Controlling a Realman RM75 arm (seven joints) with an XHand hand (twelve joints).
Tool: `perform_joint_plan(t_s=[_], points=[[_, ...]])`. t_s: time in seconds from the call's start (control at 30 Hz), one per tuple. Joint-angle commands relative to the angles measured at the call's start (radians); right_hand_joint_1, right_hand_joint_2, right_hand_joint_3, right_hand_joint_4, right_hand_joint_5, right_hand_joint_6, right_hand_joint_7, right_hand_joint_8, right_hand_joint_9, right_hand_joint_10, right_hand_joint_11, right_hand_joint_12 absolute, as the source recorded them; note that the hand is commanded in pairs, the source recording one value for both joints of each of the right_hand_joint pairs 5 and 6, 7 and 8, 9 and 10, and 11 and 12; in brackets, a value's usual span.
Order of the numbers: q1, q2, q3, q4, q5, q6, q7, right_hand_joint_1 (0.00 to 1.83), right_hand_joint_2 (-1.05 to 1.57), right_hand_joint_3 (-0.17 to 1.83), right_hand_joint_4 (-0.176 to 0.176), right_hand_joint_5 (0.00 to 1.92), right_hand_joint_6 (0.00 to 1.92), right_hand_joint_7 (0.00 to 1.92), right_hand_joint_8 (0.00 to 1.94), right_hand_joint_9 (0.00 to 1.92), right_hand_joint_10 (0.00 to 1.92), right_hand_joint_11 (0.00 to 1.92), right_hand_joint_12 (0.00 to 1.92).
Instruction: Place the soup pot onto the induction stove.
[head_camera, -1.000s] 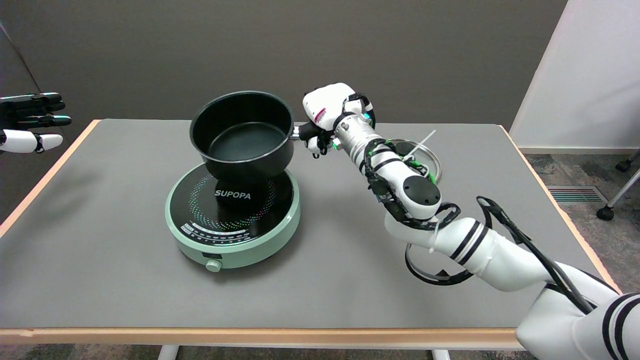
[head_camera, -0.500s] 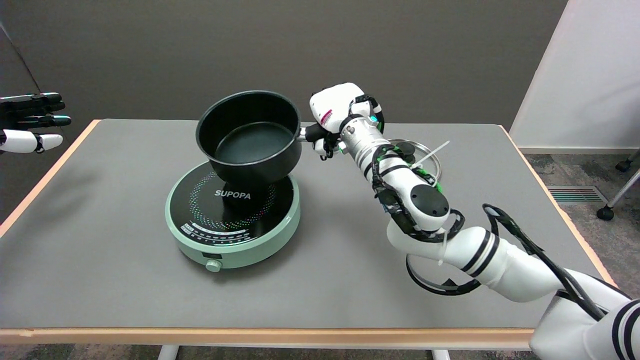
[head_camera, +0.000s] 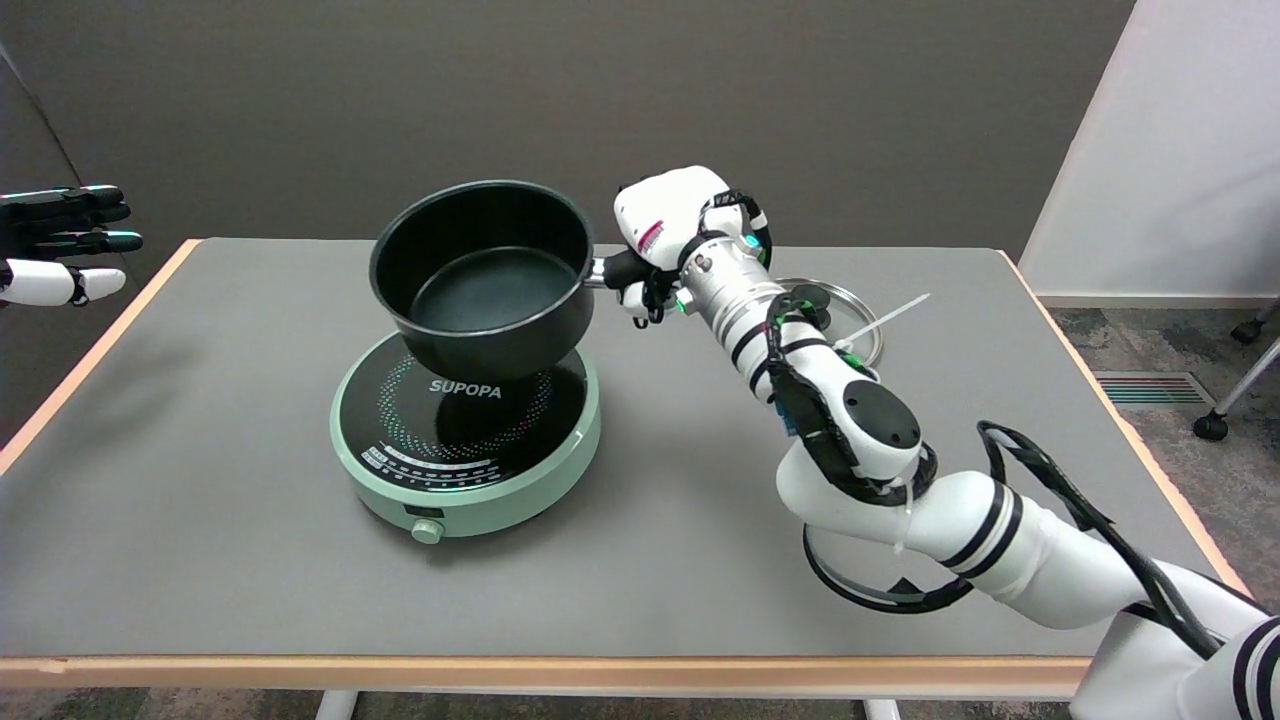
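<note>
Black soup pot (head_camera: 485, 285) tilted, handle toward robot hand (head_camera: 655, 240).

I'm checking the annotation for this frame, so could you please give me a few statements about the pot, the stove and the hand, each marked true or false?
1. The right hand holds the soup pot by its side handle. True.
2. The soup pot has food in it. False: its dark inside is empty.
3. The induction stove has a pale green body and a knob on its front. True.
4. The glass lid sits on the pot. False: it lies on the table to the right, partly behind the arm.
5. The pot stands flat on the table beside the stove. False: it is held tilted above the stove's far part; whether its base touches the stove cannot be told.
</note>
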Motion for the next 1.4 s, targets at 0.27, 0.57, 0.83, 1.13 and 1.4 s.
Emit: perform_joint_plan(t_s=[0.27, 0.57, 0.83, 1.13, 1.4], points=[[-0.057, -0.084, -0.017, 0.117, 0.111, -0.088, -0.181, 0.92, 1.38, 0.69, -0.087, 1.68, 1.68, 1.68, 1.68, 1.68, 1.68, 1.68, 1.68], [-0.06, -0.097, -0.025, 0.077, 0.123, -0.106, -0.181, 0.92, 1.37, 0.7, -0.087, 1.68, 1.68, 1.68, 1.68, 1.68, 1.68, 1.68, 1.68], [-0.058, -0.111, -0.013, 0.035, 0.116, -0.078, -0.175, 0.92, 1.37, 0.7, -0.087, 1.68, 1.68, 1.68, 1.68, 1.68, 1.68, 1.68, 1.68], [-0.062, -0.134, 0.026, -0.018, 0.116, -0.01, -0.173, 0.92, 1.36, 0.7, -0.087, 1.68, 1.68, 1.68, 1.68, 1.68, 1.68, 1.68, 1.68], [-0.055, -0.15, 0.044, -0.044, 0.117, 0.037, -0.172, 0.92, 1.36, 0.7, -0.087, 1.68, 1.68, 1.68, 1.68, 1.68, 1.68, 1.68, 1.68]])
